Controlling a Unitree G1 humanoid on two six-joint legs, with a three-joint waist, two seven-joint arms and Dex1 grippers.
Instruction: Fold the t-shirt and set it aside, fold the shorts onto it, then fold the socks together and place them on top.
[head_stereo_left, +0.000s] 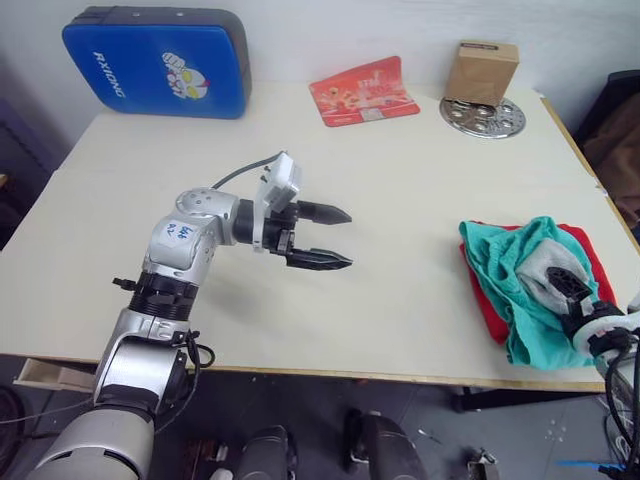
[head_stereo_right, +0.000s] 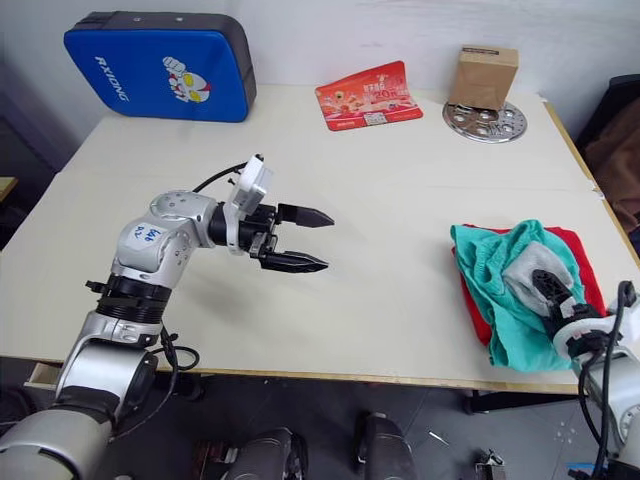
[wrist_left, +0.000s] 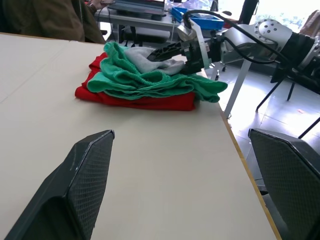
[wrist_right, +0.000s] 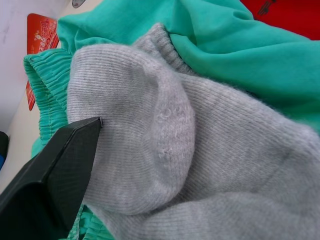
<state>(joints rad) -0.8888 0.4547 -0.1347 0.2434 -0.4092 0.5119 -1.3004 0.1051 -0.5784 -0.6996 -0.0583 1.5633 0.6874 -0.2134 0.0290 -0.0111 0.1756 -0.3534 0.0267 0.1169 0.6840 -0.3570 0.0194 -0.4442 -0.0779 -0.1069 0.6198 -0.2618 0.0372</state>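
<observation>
At the table's right front edge the red t-shirt (head_stereo_left: 592, 256) lies folded, with the teal shorts (head_stereo_left: 500, 258) bunched on top of it. The light grey socks (head_stereo_left: 543, 266) rest on the shorts. My right gripper (head_stereo_left: 572, 290) is at the socks. One black finger (wrist_right: 55, 170) touches the knit's side and the sock (wrist_right: 175, 125) hides the other finger. The cloth looks unsqueezed and the jaws stand wide. My left gripper (head_stereo_left: 345, 238) hovers open and empty over the middle of the table (head_stereo_left: 400, 170), pointing toward the pile (wrist_left: 150, 85).
A blue padded case (head_stereo_left: 155, 62) leans at the back left. A red printed card (head_stereo_left: 362, 90) lies at the back centre. A brown box (head_stereo_left: 482, 70) stands on a perforated metal disc (head_stereo_left: 505, 122) at the back right.
</observation>
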